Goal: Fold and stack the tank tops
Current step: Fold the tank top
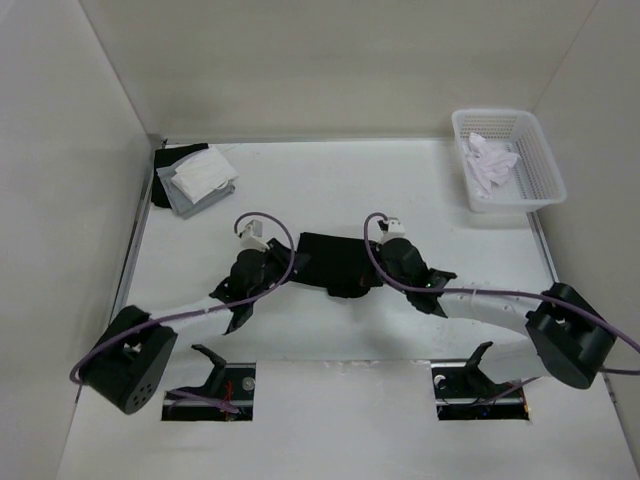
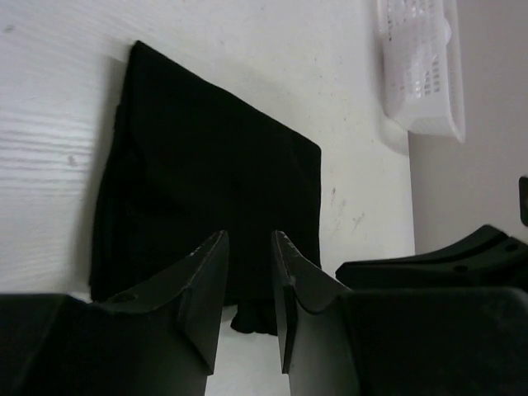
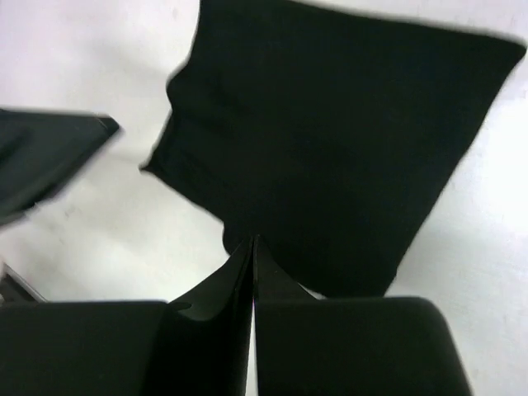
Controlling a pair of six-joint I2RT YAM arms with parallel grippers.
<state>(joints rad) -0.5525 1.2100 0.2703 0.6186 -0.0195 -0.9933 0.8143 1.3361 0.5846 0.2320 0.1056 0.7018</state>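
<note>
Black thin-cloth tank top [image 1: 335, 262], folded into a flat, creased rough rectangle, lies between both grippers. Left gripper [image 2: 247, 239] has its 2 fingers spread, with the cloth just beyond their tips. Right gripper [image 3: 253, 241] has its fingers pressed together at the cloth's edge; whether they nip fabric cannot be told. Well beyond the left fingers sits a folded white and grey cloth pile [image 1: 197, 178]

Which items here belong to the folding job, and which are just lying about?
Job:
- flat folded black cloth tank top
- far-left stack of folded white, grey and black cloth tops
- crumpled white cloth at far right, likely more tops

Lying about:
- white plastic mesh basket holding that cloth
</note>
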